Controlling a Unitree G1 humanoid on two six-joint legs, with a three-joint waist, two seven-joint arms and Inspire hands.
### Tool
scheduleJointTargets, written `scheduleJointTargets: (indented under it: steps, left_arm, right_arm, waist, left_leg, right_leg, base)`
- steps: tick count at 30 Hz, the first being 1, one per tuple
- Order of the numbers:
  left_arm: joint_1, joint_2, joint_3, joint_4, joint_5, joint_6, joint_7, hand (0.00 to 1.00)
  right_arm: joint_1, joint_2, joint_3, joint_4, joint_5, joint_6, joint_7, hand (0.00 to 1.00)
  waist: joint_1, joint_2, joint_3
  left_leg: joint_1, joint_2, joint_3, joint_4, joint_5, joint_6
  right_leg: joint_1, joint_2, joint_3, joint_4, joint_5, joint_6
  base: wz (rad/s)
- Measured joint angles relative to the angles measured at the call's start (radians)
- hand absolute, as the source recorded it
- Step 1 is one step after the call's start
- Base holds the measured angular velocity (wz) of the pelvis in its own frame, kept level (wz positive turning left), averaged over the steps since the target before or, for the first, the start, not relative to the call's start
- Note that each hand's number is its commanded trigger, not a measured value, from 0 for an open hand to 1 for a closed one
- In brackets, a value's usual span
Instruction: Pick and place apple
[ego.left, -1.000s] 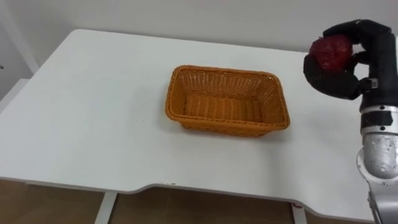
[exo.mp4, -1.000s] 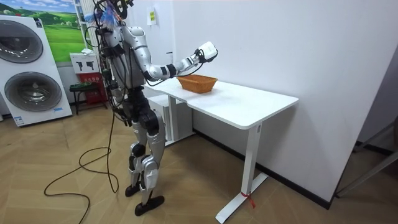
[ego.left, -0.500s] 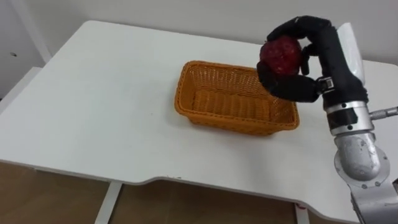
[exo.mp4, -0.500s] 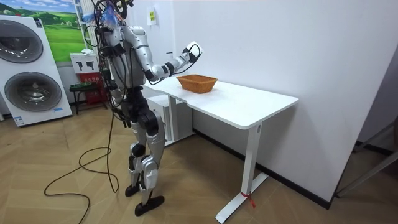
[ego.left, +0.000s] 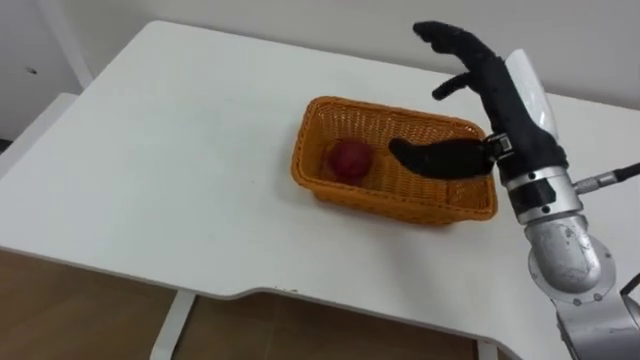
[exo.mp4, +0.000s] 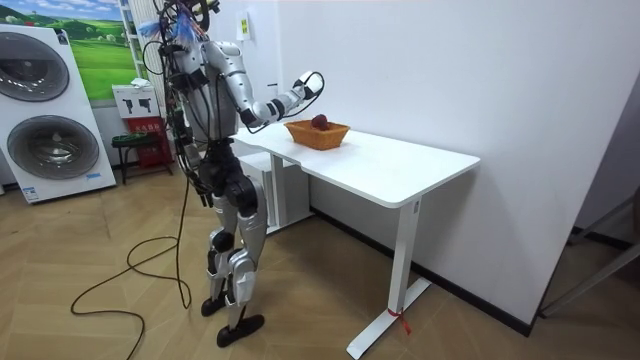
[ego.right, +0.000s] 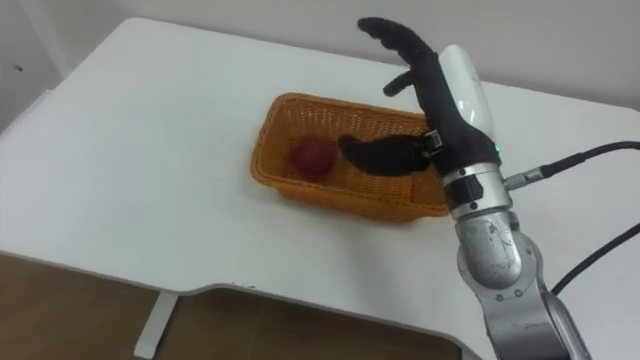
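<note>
One apple (ego.left: 349, 160): red, lying inside the basket, near its left end.
Basket (ego.left: 400, 207): orange and woven, sitting on the white table (ego.left: 150, 180).
Right hand (ego.left: 505, 122): over the basket's right end, fingers spread wide, holding nothing.

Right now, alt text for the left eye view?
A red apple lies in the left part of an orange wicker basket on a white table. The robot's right hand is open over the basket's right part, fingers spread, holding nothing.
</note>
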Motion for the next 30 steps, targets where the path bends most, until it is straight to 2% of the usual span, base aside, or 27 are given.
scheduleJointTargets:
  steps: [2,9,12,15,18,20,23,27,28,30]
  left_arm:
    - [0.002,0.000,0.000,0.000,0.000,0.000,0.000,0.00]
    - [0.006,0.000,0.001,0.000,0.000,-0.001,0.003,0.00]
    - [0.021,-0.006,0.002,0.001,-0.001,0.001,0.008,0.00]
    - [0.048,-0.009,0.005,0.001,-0.001,0.003,0.029,0.00]
    - [0.062,-0.008,0.010,0.001,-0.001,0.005,0.047,0.00]
    - [0.065,-0.007,0.026,0.001,-0.002,0.004,0.044,0.00]
    - [0.077,-0.006,0.038,-0.004,-0.001,-0.009,0.045,0.00]
    - [0.091,-0.005,0.078,-0.006,-0.001,-0.029,0.050,0.00]
    - [0.096,-0.005,0.090,-0.006,-0.001,-0.032,0.050,0.00]
    - [0.107,-0.003,0.092,-0.008,-0.001,-0.032,0.051,0.00]
  right_arm:
    - [0.000,0.000,0.000,0.000,0.000,0.000,0.000,0.00]
    - [0.003,0.000,-0.001,0.005,0.000,0.000,-0.002,0.00]
    - [0.003,0.000,-0.009,0.005,-0.003,0.000,-0.004,0.00]
    - [0.002,0.000,-0.033,0.004,-0.004,0.000,-0.019,0.00]
    - [0.003,0.000,-0.065,0.001,0.011,0.000,-0.051,0.00]
    - [0.003,0.001,-0.096,-0.001,0.034,-0.006,-0.081,0.00]
    - [0.003,0.001,-0.165,-0.002,0.095,-0.024,-0.156,0.00]
    - [0.003,-0.002,-0.325,-0.001,0.135,-0.068,-0.312,0.00]
    - [0.003,-0.003,-0.370,-0.001,0.150,-0.081,-0.359,0.00]
    - [0.003,-0.005,-0.424,-0.001,0.167,-0.103,-0.435,0.00]
  waist:
    - [0.000,-0.001,0.0002]
    - [-0.013,0.013,0.0082]
    - [-0.031,0.022,0.0030]
    - [-0.053,0.030,-0.0078]
    - [-0.062,0.031,-0.0100]
    - [-0.069,0.026,-0.0086]
    - [-0.076,0.011,-0.0115]
    - [-0.086,-0.008,-0.0060]
    - [-0.099,-0.011,-0.0071]
    - [-0.116,-0.008,-0.0070]
  left_leg:
    - [0.000,0.000,-0.001,0.000,0.000,0.000]
    - [-0.001,-0.001,0.004,0.006,0.000,0.000]
    - [-0.005,0.000,0.005,0.008,0.000,0.000]
    - [-0.004,-0.001,0.006,0.008,0.000,0.000]
    - [0.004,0.000,0.010,0.006,0.001,-0.002]
    - [0.010,0.001,0.009,0.005,0.002,-0.003]
    - [0.020,0.001,0.006,0.003,0.004,-0.004]
    - [0.019,0.001,0.011,0.007,0.004,-0.004]
    - [0.018,0.001,0.011,0.008,0.004,-0.004]
    - [0.015,0.002,0.010,0.006,0.004,-0.003]
  right_leg:
    - [0.002,0.000,0.000,-0.003,0.000,0.000]
    - [0.005,0.000,0.001,-0.001,0.000,0.000]
    - [0.003,-0.001,0.000,-0.001,0.000,0.000]
    - [0.002,-0.001,0.001,-0.001,0.000,0.000]
    - [0.007,0.001,0.001,0.000,0.000,0.000]
    - [0.013,0.001,0.002,-0.001,0.000,0.000]
    - [0.025,0.001,-0.001,-0.001,0.000,0.000]
    - [0.025,0.002,0.000,-0.002,0.000,0.000]
    - [0.023,0.001,0.000,0.000,0.000,0.000]
    - [0.021,0.001,0.000,0.001,0.000,0.000]
  base:
    - [0.00]
    - [0.00]
    - [0.00]
    - [0.00]
    - [-0.03]
    - [0.00]
    - [0.03]
    - [-0.03]
    - [0.00]
    - [0.00]
